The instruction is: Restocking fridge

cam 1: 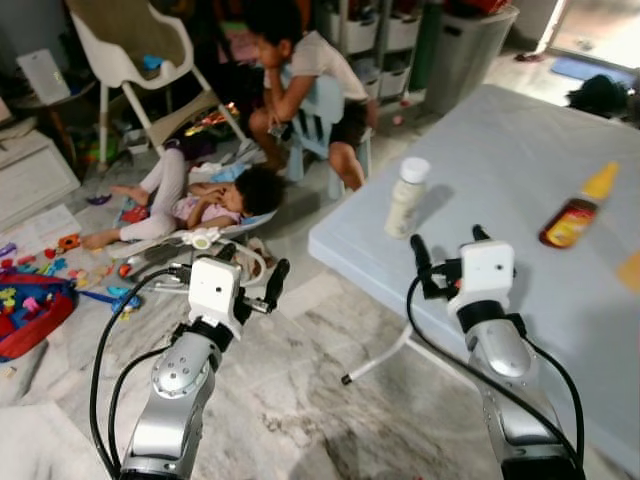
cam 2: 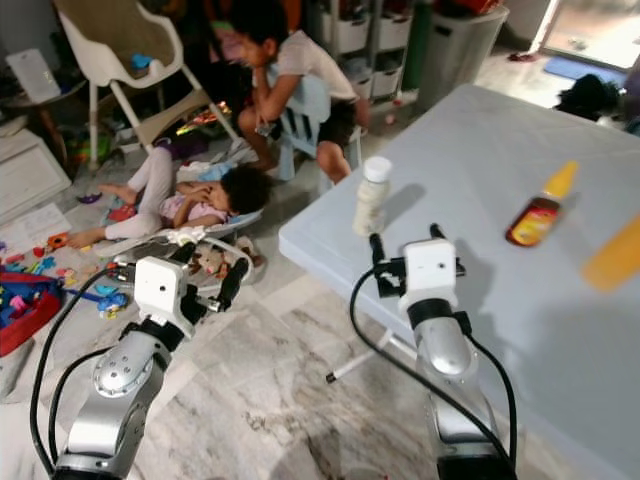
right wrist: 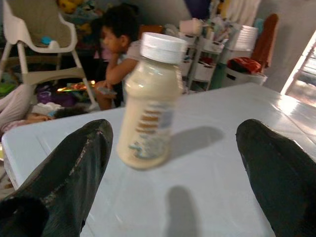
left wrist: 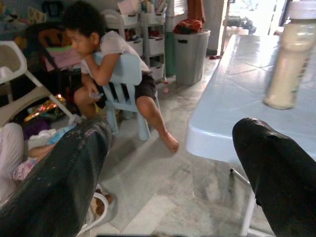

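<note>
A cream-coloured bottle (cam 1: 407, 197) with a white cap stands upright near the left corner of the pale blue table (cam 1: 500, 150). My right gripper (cam 1: 448, 243) hovers just short of it, open, with the bottle (right wrist: 150, 101) centred ahead between the fingers and untouched. A brown sauce bottle (cam 1: 578, 207) with a yellow cap stands farther right on the table. A yellow-orange object (cam 2: 612, 255) shows blurred at the right edge. My left gripper (cam 1: 252, 265) is open over the floor, left of the table, holding nothing.
A person sits on a small blue chair (cam 1: 325, 110) behind the table corner. A child lies in a bouncer (cam 1: 205, 200) on the floor ahead of my left arm. A white high chair (cam 1: 130, 50), floor toys (cam 1: 30, 300), a grey bin (cam 1: 465, 45) and the table leg (cam 1: 385, 355) are nearby.
</note>
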